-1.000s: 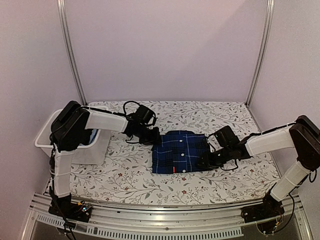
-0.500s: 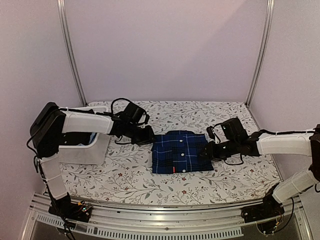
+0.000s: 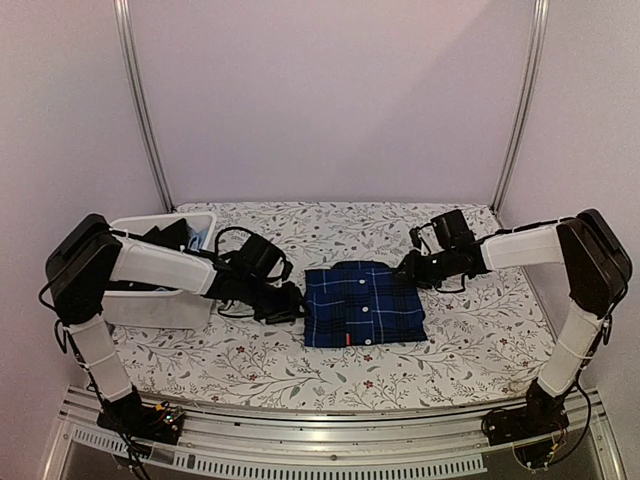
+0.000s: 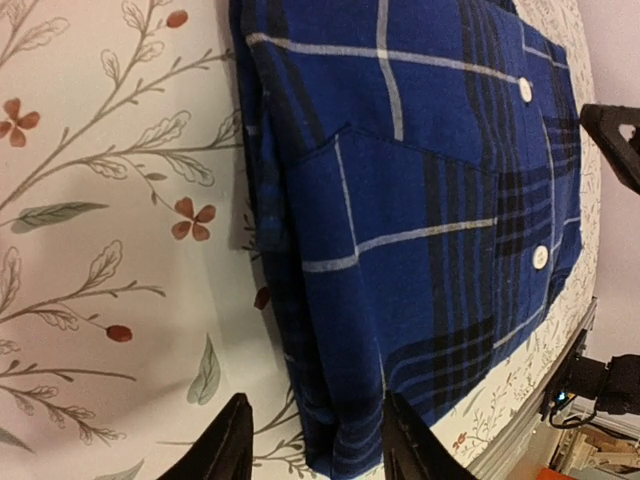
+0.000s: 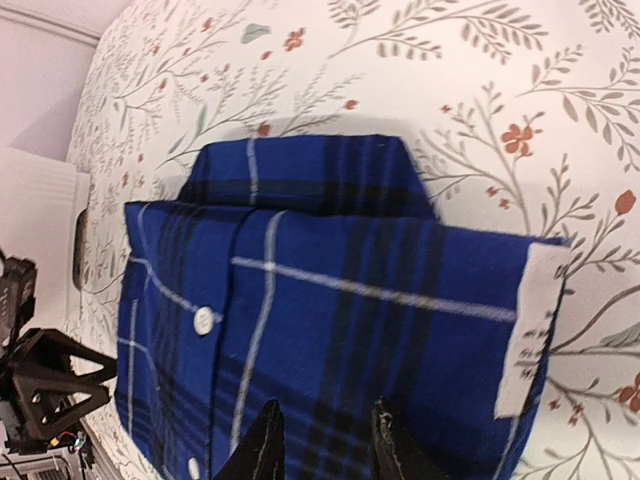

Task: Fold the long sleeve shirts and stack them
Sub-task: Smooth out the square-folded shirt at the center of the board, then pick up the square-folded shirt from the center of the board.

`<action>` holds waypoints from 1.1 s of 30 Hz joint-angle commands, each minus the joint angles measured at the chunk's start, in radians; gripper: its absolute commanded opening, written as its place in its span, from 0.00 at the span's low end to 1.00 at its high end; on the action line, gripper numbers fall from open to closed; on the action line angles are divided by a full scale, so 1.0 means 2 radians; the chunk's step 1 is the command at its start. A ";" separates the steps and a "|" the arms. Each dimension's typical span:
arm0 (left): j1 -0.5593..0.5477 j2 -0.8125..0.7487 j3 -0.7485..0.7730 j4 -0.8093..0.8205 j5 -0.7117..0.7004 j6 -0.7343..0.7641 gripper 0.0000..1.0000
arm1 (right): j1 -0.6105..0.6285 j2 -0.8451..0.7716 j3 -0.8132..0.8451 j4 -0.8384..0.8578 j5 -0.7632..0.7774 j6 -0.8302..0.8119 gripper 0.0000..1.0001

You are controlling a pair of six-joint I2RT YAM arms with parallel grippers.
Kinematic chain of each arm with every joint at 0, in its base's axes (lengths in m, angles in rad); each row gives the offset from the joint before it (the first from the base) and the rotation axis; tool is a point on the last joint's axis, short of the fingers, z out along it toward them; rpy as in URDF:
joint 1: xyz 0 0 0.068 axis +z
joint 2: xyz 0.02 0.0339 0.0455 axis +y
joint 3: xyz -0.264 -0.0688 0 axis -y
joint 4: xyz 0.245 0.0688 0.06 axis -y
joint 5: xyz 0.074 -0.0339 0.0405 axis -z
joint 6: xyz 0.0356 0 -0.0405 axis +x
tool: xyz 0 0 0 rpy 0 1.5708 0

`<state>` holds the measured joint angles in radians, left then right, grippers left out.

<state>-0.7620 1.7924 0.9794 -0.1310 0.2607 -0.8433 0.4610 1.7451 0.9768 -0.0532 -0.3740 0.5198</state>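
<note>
One navy blue plaid long sleeve shirt (image 3: 363,305) lies folded in a rectangle at the middle of the table, white buttons up. My left gripper (image 3: 291,303) is low at the shirt's left edge. In the left wrist view it (image 4: 315,448) is open, and the shirt's (image 4: 420,200) near left corner lies between the two fingers. My right gripper (image 3: 408,270) is at the shirt's far right corner. In the right wrist view it (image 5: 322,448) is open with a narrow gap, just over the plaid cloth (image 5: 330,300), gripping nothing.
A white bin (image 3: 160,310) stands at the table's left edge, under my left arm, with dark fabric (image 3: 176,237) in it. The table has a floral cloth (image 3: 480,340). A white patch (image 5: 530,330) shows at the shirt's folded edge.
My left gripper has moved toward the near side, down along the shirt's left edge. My right gripper has moved from the shirt's right edge to its far right corner. The shirt has not moved.
</note>
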 commanded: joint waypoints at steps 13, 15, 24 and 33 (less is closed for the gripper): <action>-0.006 0.029 0.023 0.009 0.002 -0.006 0.53 | -0.032 0.035 0.019 -0.005 -0.015 -0.012 0.28; -0.006 0.039 0.033 0.003 -0.001 -0.008 0.51 | -0.027 0.016 0.012 -0.012 -0.009 -0.015 0.29; -0.006 0.066 0.054 -0.031 -0.049 -0.014 0.46 | -0.005 -0.049 -0.030 -0.037 0.026 -0.029 0.29; -0.006 0.094 0.069 -0.032 -0.054 -0.011 0.41 | -0.003 -0.077 -0.089 -0.032 0.029 -0.034 0.29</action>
<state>-0.7761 1.9377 1.1118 -0.1547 0.1795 -0.8677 0.4488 1.6405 0.8467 -0.1135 -0.3241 0.4675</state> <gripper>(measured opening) 0.422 0.296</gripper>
